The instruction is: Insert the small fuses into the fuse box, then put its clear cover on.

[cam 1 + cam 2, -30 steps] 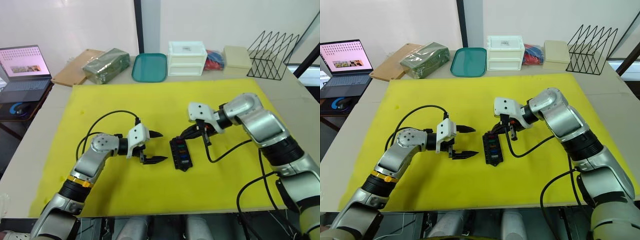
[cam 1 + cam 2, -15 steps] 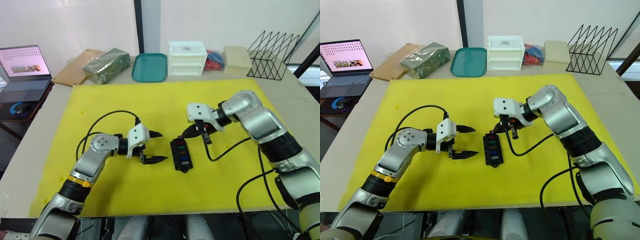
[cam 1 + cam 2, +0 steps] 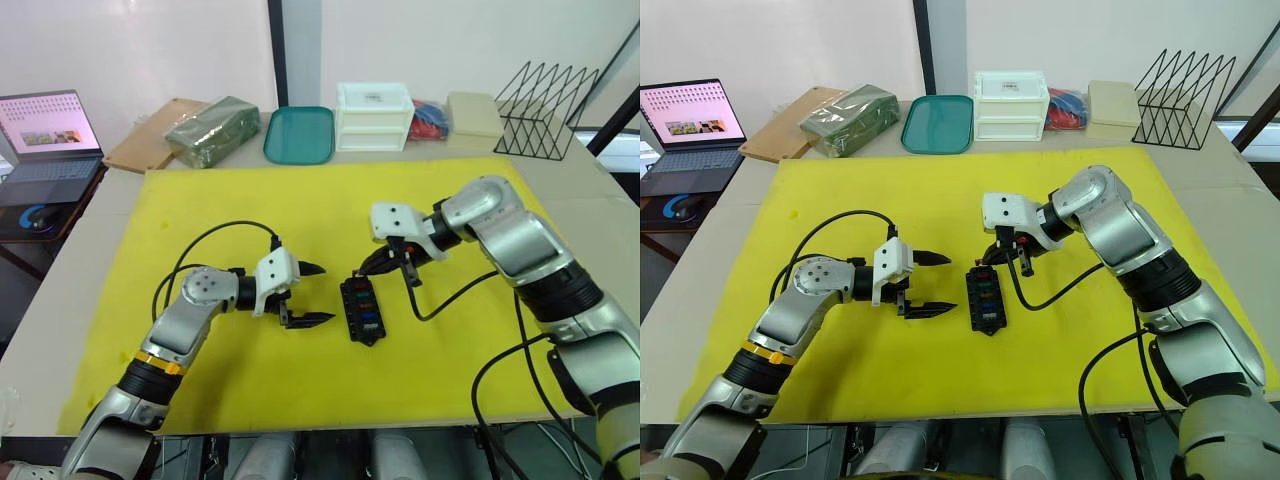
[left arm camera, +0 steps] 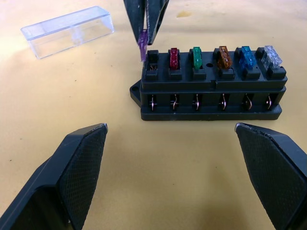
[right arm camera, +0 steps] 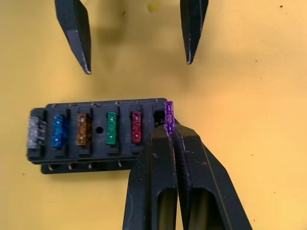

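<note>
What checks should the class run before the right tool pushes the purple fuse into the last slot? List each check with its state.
1. Purple fuse gripped in the right tool: ok.
2. End slot of the fuse box empty: ok.
3. Other five slots filled, red fuse through grey fuse: ok.
4. Fuse lined up over the slot: not ok, it sits just past the box's end edge.
5. Left tool open and clear of the box: ok.
6. Cover lying on the mat, apart from the box, ready for later: ok.
</note>
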You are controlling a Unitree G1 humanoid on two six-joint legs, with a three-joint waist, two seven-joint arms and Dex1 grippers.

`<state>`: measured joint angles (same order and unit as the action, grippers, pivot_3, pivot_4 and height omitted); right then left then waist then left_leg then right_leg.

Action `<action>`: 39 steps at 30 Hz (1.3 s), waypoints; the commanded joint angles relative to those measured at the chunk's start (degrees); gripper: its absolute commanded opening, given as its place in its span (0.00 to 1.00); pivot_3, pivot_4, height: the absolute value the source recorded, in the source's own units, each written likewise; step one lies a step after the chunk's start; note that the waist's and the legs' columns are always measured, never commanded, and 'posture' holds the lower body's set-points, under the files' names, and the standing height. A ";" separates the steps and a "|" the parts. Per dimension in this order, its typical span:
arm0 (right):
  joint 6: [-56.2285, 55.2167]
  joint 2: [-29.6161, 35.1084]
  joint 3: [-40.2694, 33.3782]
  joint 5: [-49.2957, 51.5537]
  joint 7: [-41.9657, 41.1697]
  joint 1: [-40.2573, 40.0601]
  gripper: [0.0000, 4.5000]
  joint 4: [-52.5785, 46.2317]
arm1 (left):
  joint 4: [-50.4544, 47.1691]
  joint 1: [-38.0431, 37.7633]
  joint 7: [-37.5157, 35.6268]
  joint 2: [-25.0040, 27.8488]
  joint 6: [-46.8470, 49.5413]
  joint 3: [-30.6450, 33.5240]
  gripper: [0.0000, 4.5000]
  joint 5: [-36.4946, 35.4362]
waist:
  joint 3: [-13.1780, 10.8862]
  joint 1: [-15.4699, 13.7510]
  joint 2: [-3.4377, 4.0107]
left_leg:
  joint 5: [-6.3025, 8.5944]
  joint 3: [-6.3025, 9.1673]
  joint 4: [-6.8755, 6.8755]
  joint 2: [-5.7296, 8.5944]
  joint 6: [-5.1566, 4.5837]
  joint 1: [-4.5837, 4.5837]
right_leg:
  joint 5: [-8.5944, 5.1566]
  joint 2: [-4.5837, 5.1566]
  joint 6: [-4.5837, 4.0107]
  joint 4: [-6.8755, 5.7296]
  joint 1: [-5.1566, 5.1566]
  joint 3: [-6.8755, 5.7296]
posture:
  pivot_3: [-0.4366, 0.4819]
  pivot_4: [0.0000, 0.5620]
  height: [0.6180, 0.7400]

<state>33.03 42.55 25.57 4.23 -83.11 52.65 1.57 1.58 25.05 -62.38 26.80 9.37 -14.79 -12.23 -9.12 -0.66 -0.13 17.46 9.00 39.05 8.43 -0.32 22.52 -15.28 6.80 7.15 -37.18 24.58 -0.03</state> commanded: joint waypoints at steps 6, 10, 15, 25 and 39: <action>1.69 0.92 -1.59 1.16 -0.12 0.70 0.00 -3.48 | -0.37 0.88 -0.43 -0.27 -1.41 0.14 1.00 0.21 | 0.00 0.00 0.00 | 0.00 0.00 0.00 0.00 0.00 0.00 | 0.00 0.00 0.00 0.00 0.00 0.00 | 0.48 0.27 1.00; 1.11 1.03 -1.02 0.39 0.12 0.56 0.00 -2.95 | -0.22 1.09 -0.61 -0.37 -1.45 0.13 1.00 0.22 | 0.00 0.00 0.00 | 0.00 0.00 0.00 0.00 0.00 0.00 | 0.00 0.00 0.00 0.00 0.00 0.00 | 0.48 0.27 1.00; 0.33 0.98 -0.40 -0.30 0.31 0.32 0.00 -2.18 | -0.46 1.04 -0.81 -0.38 -1.20 0.29 1.00 0.15 | 0.00 0.01 0.00 | 0.00 0.00 0.00 0.00 0.00 0.00 | 0.00 0.00 0.00 0.00 0.00 0.00 | 0.48 0.27 1.00; -0.29 0.58 -0.06 -0.95 -0.17 0.21 0.00 -1.47 | -0.83 0.72 -0.47 -0.29 -1.07 0.50 1.00 0.22 | 0.00 0.00 0.00 | 0.00 0.00 0.00 0.00 0.00 0.00 | 0.00 0.00 0.00 0.00 0.00 0.00 | 0.48 0.27 1.00; -2.57 0.36 1.09 -2.83 0.34 -0.27 0.00 -0.12 | -1.05 0.50 -0.48 -0.04 -1.04 0.63 1.00 0.18 | 0.00 0.01 0.00 | 0.00 -0.01 0.00 0.00 0.00 0.00 | 0.00 0.00 0.00 0.00 0.00 -0.01 | 0.48 0.27 1.00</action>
<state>31.47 43.08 26.65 2.04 -82.93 52.16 1.60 2.15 25.27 -62.96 26.45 9.19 -14.81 -11.84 -9.13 -0.65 -0.13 17.47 9.00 39.05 8.43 -0.32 22.52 -15.28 6.80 7.15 -37.18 24.58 -0.04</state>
